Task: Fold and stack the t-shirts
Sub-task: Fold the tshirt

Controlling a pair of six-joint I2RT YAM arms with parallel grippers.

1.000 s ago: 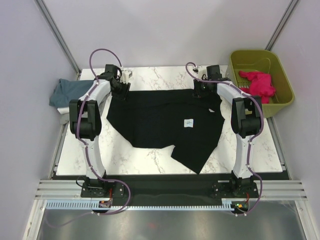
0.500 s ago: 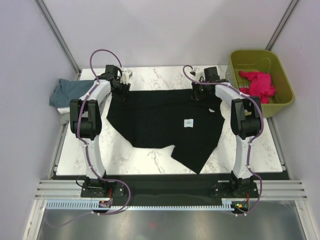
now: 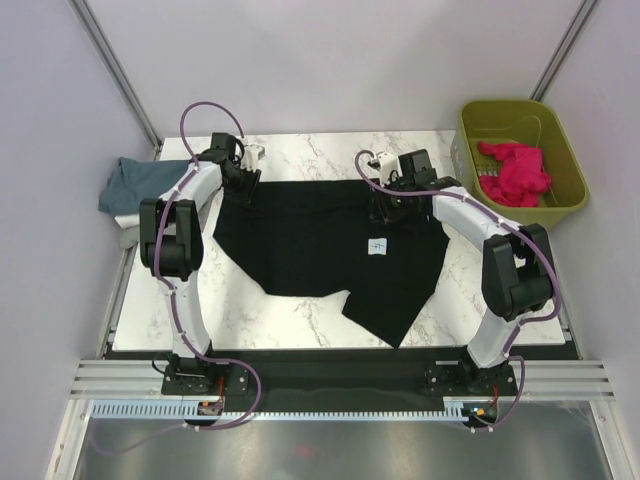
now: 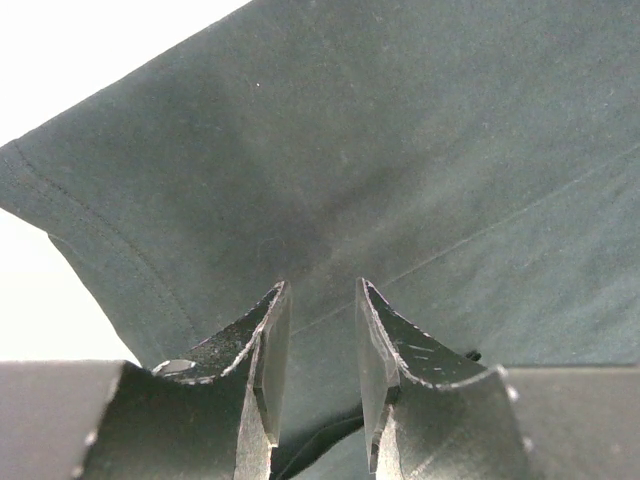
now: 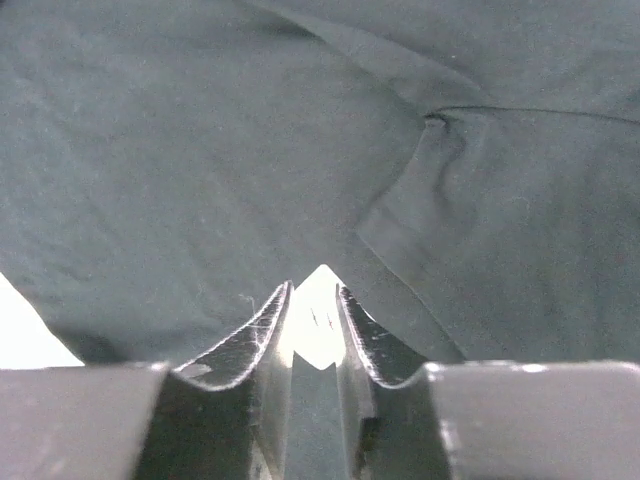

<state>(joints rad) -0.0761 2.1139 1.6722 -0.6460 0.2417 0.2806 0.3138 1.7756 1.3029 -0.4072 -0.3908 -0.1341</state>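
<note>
A large black t-shirt lies spread on the marble table, its small white label right of centre. My left gripper is at the shirt's far left corner. In the left wrist view its jaws stand narrowly apart with black cloth between them. My right gripper is over the shirt's far right part. In the right wrist view its jaws stand slightly open above the black cloth, with the white label showing between the tips. A teal-blue shirt lies folded off the table's left edge.
An olive-green basket stands at the far right and holds a bright pink cloth. Bare marble shows along the near edge and in the far corners. Grey walls close in both sides.
My right gripper has moved left and nearer, from the shirt's far right corner in over the shirt, taking cloth with it. The left gripper has not moved.
</note>
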